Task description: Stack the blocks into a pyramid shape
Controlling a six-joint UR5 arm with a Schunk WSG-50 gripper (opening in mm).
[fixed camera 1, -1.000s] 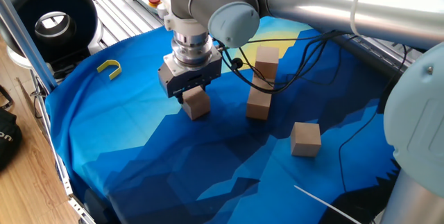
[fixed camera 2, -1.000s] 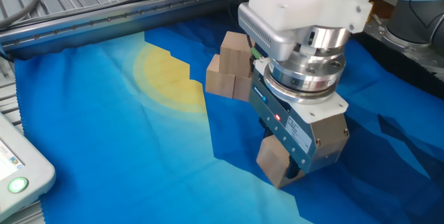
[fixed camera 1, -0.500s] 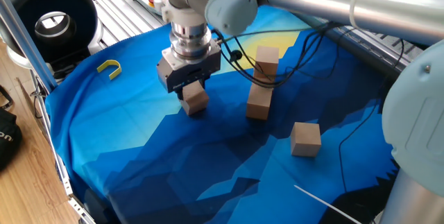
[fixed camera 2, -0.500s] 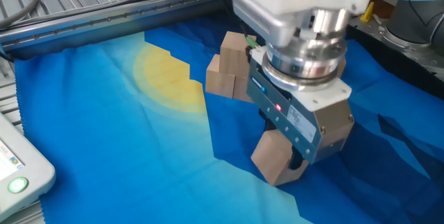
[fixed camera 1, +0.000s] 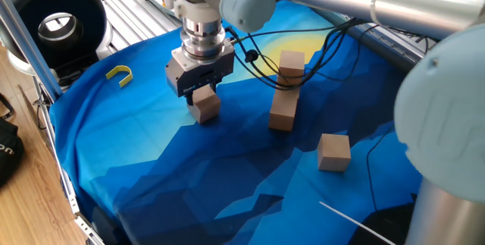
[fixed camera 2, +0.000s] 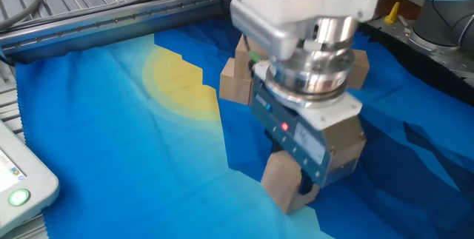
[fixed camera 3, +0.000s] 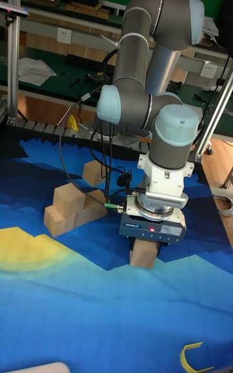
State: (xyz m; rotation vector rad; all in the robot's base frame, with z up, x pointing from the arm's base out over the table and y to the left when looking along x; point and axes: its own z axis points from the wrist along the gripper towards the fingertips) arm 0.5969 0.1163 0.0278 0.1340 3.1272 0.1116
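Note:
My gripper (fixed camera 1: 201,97) is shut on one light-brown wooden block (fixed camera 1: 205,108), held low over the blue cloth, left of the other blocks. The other fixed view shows that block (fixed camera 2: 275,181) under the gripper (fixed camera 2: 296,185), and the tall fixed view shows it too (fixed camera 3: 144,256). A small cluster of blocks (fixed camera 1: 284,112) stands to the right, with one block (fixed camera 1: 291,66) sitting higher on it. The cluster (fixed camera 2: 237,83) lies behind the gripper in the other fixed view. A single block (fixed camera 1: 333,152) lies apart at the front right.
A yellow U-shaped piece (fixed camera 1: 119,74) lies on the cloth at the left. A black round device (fixed camera 1: 53,17) and metal rails border the far left edge. Black cables (fixed camera 1: 318,55) hang from the arm over the block cluster. A white panel (fixed camera 2: 18,180) sits off the cloth.
My gripper has carried the held block to the left, farther from the block cluster. The other blocks have stayed put.

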